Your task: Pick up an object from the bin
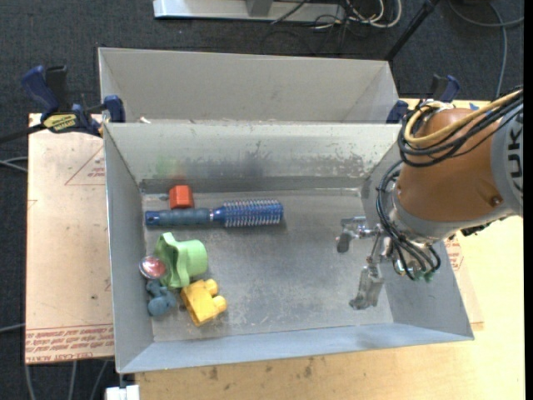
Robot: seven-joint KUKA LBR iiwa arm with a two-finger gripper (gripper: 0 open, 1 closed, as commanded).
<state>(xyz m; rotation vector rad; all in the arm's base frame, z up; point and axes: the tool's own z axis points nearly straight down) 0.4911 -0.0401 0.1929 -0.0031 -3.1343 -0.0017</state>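
A blue hairbrush (218, 215) lies along the back of the bin (283, 286), bristled head pointing right, with a small orange block (181, 197) just behind its handle. A green cup (186, 259), a yellow toy (203, 301), a grey-blue lump (160, 303) and a pink round piece (152, 266) huddle in the front-left corner. The end effector (356, 265) hangs over bare floor near the right wall, fingers apart and empty, well apart from the brush head, with open floor between.
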